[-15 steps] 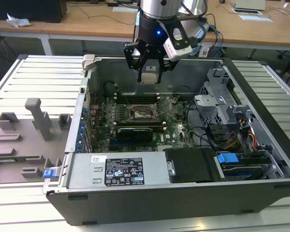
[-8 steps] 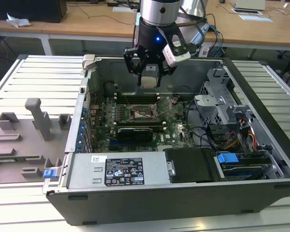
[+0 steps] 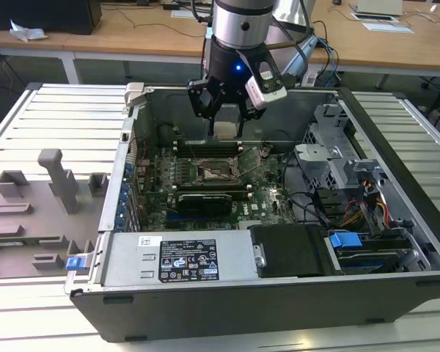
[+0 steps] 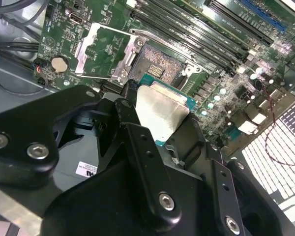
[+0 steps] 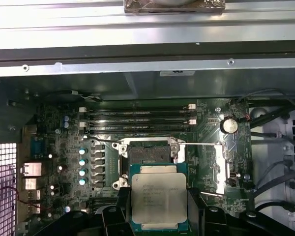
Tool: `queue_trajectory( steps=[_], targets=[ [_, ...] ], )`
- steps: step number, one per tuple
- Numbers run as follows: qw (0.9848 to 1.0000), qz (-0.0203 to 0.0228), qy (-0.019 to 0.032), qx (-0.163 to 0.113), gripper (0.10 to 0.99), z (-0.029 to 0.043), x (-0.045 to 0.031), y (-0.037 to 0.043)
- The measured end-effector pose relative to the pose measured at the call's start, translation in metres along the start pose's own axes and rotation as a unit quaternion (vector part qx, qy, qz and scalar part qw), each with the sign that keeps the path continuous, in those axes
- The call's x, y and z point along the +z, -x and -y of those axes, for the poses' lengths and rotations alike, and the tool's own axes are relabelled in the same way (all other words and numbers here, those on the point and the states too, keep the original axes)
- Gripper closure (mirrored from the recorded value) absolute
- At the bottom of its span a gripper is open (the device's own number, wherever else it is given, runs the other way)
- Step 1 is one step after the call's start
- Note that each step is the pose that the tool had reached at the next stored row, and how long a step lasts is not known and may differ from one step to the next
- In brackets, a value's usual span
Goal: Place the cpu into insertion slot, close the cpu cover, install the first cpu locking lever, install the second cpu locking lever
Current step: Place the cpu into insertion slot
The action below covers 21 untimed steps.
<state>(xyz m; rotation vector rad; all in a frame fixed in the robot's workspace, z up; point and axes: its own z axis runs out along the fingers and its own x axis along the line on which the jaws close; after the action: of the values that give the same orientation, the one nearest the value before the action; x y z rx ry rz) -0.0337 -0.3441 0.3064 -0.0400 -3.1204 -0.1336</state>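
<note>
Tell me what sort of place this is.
Likely a robotics lab or workshop: an open computer case sits on a slatted metal table, wooden desks stand behind, and the gripper holds the cpu over the motherboard.

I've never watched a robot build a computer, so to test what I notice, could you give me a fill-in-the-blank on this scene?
The gripper holds the ___ above the motherboard. The insertion slot lies ___, with no chip inside. The cpu cover is flipped ___, not shut. Missing words: cpu; empty; open.
</note>
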Motion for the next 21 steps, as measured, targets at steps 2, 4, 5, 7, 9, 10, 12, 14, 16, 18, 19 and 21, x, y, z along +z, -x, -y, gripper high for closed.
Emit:
queue_trajectory(
  steps=[2,4,5,7,9,10,12,14,16,18,19,21],
  targets=[
    [1.0000,0.0000,-0.0001,0.000,0.541,0.0005,0.0057,0.0001],
    [1.0000,0.0000,0.0000,0.000,0.541,0.0009,0.0102,0.0002],
    [1.0000,0.0000,0.0000,0.000,0.541,0.0011,0.0127,0.0002],
    [1.0000,-0.0001,-0.0001,0.000,0.541,0.0018,0.0203,0.0004],
    [1.0000,0.0000,0.0000,0.000,0.541,0.0021,0.0250,0.0005],
    [1.0000,0.0000,0.0000,0.000,0.541,0.0023,0.0271,0.0005],
    [1.0000,0.0000,0.0000,0.000,0.541,0.0028,0.0331,0.0006],
    [1.0000,0.0000,-0.0010,0.000,0.541,0.0029,0.0369,0.0006],
    [1.0000,0.0003,-0.0097,0.000,0.541,-0.0008,0.0404,0.0008],
    [0.9999,0.0004,-0.0154,0.000,0.541,-0.0050,0.0432,0.0010],
    [0.9999,0.0004,-0.0168,0.000,0.541,-0.0070,0.0448,0.0013],
    [0.9998,0.0004,-0.0178,0.000,0.541,-0.0101,0.0474,0.0021]
  ],
)
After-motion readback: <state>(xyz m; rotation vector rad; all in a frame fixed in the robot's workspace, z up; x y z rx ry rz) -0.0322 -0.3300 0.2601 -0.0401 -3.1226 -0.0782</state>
